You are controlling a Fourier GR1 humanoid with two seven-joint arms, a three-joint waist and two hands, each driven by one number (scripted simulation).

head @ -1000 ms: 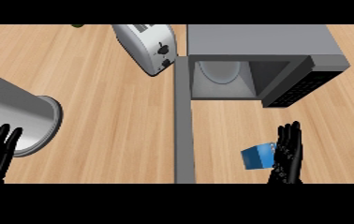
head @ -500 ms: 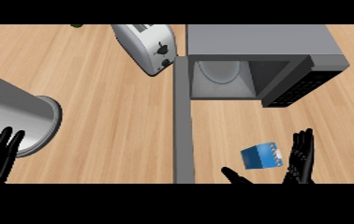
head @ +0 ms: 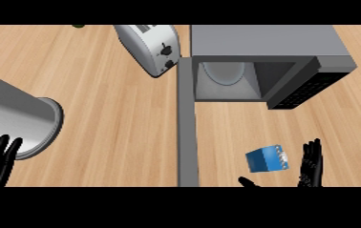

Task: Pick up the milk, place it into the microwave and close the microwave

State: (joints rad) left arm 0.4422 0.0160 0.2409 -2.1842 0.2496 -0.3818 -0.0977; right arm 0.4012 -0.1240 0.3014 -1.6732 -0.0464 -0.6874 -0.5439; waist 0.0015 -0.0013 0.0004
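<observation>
Milk (head: 268, 159) x1 beside right hand (head: 310, 167), microwave (head: 264, 65) x1 open.

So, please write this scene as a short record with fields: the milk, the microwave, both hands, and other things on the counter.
milk: blue carton standing on the counter, in front of the microwave, not held
microwave: door open, plate visible inside
right hand: open, fingers straight, just right of the milk, thumb below it
left hand: open, resting at the lower left edge
other things: toaster left of the microwave; metal pot at the left edge
</observation>
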